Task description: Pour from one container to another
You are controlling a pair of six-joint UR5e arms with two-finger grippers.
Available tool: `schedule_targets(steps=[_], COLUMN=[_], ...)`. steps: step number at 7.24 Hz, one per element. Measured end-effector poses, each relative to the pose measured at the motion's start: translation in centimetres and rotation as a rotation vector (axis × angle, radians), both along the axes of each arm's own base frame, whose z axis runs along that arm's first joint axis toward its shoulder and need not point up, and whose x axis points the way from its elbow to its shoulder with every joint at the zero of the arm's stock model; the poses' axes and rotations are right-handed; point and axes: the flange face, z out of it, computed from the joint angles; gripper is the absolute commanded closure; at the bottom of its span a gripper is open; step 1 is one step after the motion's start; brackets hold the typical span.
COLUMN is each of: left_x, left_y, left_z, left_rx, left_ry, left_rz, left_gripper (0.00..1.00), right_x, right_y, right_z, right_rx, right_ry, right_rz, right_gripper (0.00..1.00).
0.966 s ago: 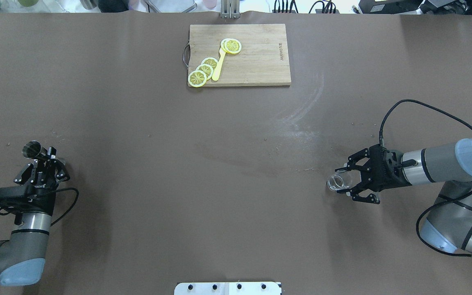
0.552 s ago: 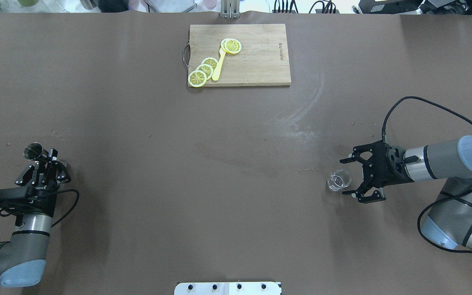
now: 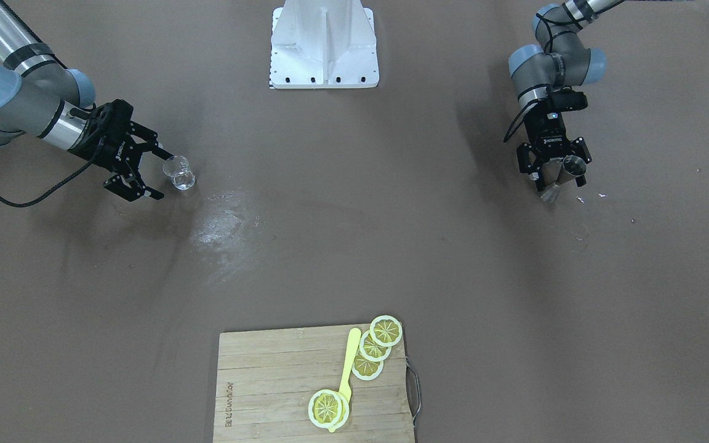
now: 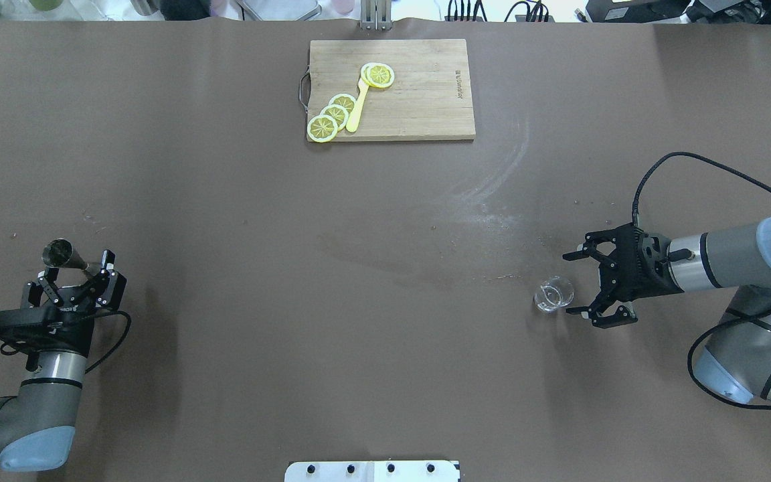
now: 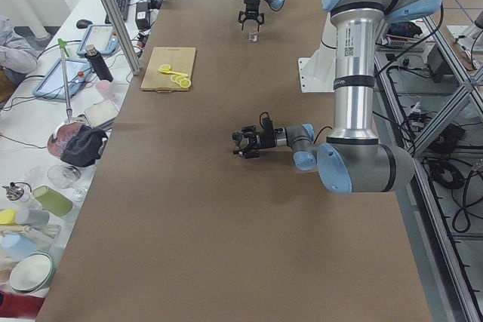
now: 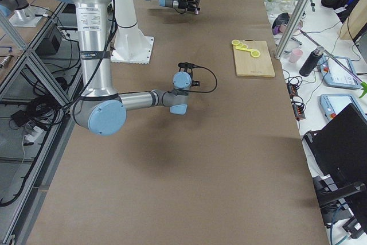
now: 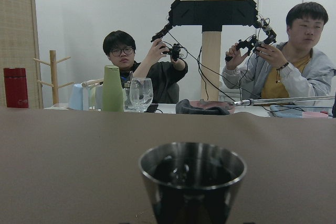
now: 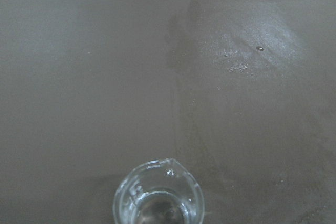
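A steel jigger (image 4: 57, 253) (image 3: 568, 169) stands on the brown table at the robot's left; the left wrist view shows it close and centred (image 7: 192, 182), with a dark, shiny inside. My left gripper (image 4: 76, 266) (image 3: 559, 179) is open, its fingers spread on either side of the jigger's lower part without pinching it. At the robot's right a small clear glass beaker (image 4: 554, 293) (image 3: 179, 171) (image 8: 159, 198) stands upright on the table. My right gripper (image 4: 576, 284) (image 3: 157, 175) is open just beside it, holding nothing.
A wooden cutting board (image 4: 425, 100) (image 3: 268, 381) with lemon slices (image 4: 332, 115) and a yellow spoon (image 4: 357, 107) lies at the far middle. A whitish smear (image 4: 492, 201) marks the table near the beaker. The robot's white base (image 3: 324, 43) sits at the near edge.
My right gripper has drawn back to the right, off the beaker it straddled a second ago. My left gripper's fingers have spread apart, and it has slid slightly back from the jigger.
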Motion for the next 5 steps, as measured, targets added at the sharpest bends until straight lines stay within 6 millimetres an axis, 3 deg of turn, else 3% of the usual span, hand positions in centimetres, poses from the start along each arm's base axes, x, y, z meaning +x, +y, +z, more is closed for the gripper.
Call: schedule_targets(steps=[3,5], left_x=[-3.4,-5.2], left_y=[0.5,0.7], left_z=[-1.3,-3.9], left_rx=[0.003,0.007], left_ry=[-0.030,-0.006], left_rz=[-0.004,-0.004], left_gripper=[0.02,0.02], right_x=[2.5,7.5], right_y=[0.8,-2.4], right_z=[1.9,2.7], right_rx=[-0.033,-0.081], right_ry=[0.025,0.046], right_rz=[-0.019,0.046], right_gripper=[0.00,0.00])
